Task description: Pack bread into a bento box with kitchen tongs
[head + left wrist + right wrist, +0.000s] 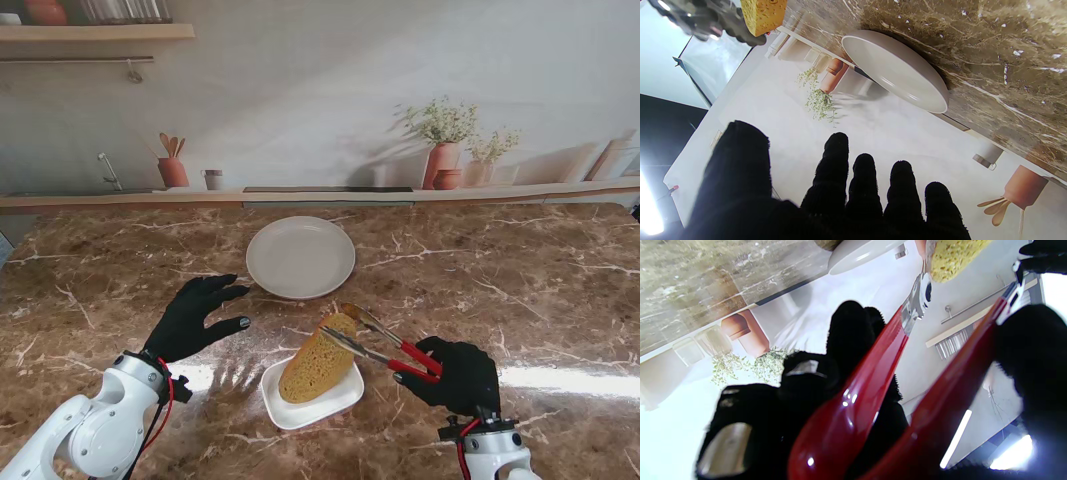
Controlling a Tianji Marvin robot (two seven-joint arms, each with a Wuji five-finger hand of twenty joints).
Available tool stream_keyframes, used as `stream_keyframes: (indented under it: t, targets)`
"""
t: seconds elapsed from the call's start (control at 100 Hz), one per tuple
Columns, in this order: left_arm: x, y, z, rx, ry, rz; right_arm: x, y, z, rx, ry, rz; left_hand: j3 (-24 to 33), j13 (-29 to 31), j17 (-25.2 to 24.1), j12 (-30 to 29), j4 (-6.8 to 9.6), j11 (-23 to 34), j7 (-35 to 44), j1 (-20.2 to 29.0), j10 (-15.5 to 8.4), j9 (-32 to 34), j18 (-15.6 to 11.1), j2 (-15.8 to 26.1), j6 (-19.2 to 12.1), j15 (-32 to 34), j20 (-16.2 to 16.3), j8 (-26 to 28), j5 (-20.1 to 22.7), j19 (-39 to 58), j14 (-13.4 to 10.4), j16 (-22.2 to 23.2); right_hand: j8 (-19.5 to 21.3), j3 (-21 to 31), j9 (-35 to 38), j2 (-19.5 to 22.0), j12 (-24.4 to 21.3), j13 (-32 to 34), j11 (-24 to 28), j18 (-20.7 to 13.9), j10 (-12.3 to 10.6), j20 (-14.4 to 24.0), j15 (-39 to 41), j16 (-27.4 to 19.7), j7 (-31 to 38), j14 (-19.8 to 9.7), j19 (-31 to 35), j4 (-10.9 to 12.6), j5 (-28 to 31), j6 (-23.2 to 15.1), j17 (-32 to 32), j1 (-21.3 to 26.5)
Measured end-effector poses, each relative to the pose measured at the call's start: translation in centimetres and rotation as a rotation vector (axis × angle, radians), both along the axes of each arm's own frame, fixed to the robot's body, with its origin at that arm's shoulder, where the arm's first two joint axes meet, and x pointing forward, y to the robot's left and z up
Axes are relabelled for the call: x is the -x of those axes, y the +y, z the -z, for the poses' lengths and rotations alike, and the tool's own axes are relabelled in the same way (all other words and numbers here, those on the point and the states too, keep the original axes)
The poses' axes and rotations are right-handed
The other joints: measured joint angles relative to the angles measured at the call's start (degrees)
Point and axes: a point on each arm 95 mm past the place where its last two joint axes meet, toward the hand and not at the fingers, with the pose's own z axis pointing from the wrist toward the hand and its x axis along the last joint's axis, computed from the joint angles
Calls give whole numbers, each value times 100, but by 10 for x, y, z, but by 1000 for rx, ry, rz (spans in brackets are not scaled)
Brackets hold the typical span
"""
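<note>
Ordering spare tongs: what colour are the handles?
Glossy red on the tongs, clearest in the right wrist view.

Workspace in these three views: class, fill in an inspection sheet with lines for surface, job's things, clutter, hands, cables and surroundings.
Surface: brown marble-pattern table top, glossy, with a bright glare patch.
Job's things: yellow-brown bread slice leaning in the small white rectangular tray, its top between the open tips of the red-handled metal tongs; round white plate farther from me, bare.
Clutter: nothing seen.
Hands: black-gloved left hand open, fingers spread above the table; black-gloved right hand shut on the tongs.
Cables: red cable at the left wrist.
Surroundings: printed kitchen backdrop with shelf and vases.
</note>
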Motion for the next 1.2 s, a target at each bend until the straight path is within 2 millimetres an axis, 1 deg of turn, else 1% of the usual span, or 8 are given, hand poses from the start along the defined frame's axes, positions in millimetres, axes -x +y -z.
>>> stream_keyframes:
  t: [0.02,0.08,0.12,0.18,0.47,0.73,1.01,1.2]
  targets:
    - [0,0,0,0,0,0,0,0,-1,-3,-5,-1,0,0,0,0,0,0,0,0,0,0,0,0,0,0,0,0,0,-1,0,0,0,-106,0,81,0,0,-15,-2,-8,-9,0,0,-22,-6,0,11,-2,0,0,0]
    - [0,0,0,0,0,1,-1,-1,-5,-9,-16,-3,0,0,0,0,0,0,0,0,0,0,0,0,0,0,0,0,0,-2,0,0,0,-647,38,457,3,0,-74,-15,-53,-54,8,0,-70,-40,0,382,-4,0,2,6]
    - [0,0,0,0,0,1,-1,-1,-8,-11,-24,-5,0,0,0,0,0,0,0,0,0,0,0,0,0,0,0,0,0,-2,0,0,0,-691,47,483,7,0,-74,-17,-58,-56,37,0,-71,-42,0,579,-5,0,3,-65]
    - [0,0,0,1,0,1,-3,-1,-11,-14,-34,-6,0,0,0,0,0,0,0,0,0,0,0,0,0,0,0,0,0,-3,0,0,0,-638,60,483,9,1,-87,-24,-79,-58,63,1,-72,-57,0,668,-5,-35,7,-219]
    - [-1,-2,0,0,3,11,-18,-11,-25,-6,-65,15,0,0,0,0,0,0,0,0,0,0,0,0,0,0,0,0,0,-3,0,0,0,-635,69,438,9,1,-272,-25,-87,-121,64,2,-72,-60,0,668,-5,-57,9,-220]
    - [-1,-3,-1,-1,3,18,-59,-34,-37,26,-44,73,0,0,0,0,0,0,0,0,0,0,0,0,0,0,0,1,0,-3,0,0,0,-635,69,365,9,-1,-562,-16,-94,-192,-163,2,-73,-60,-3,665,-88,-103,-187,-169]
    - [-2,-5,-4,-1,3,23,-114,-71,-14,55,38,194,0,0,0,0,0,0,0,0,0,0,0,0,0,0,0,1,0,-3,0,0,0,-644,45,260,9,-9,-689,2,-95,-193,-530,-114,-143,-60,-11,661,-154,-121,-566,-54]
    - [-3,-5,-6,-5,6,23,-136,-81,7,99,115,209,0,0,0,0,0,0,0,0,0,0,0,0,0,0,2,1,0,-3,0,0,0,-644,-14,247,10,-9,-731,4,-95,-186,-719,-133,-208,-60,-63,661,-199,-123,-745,-51]
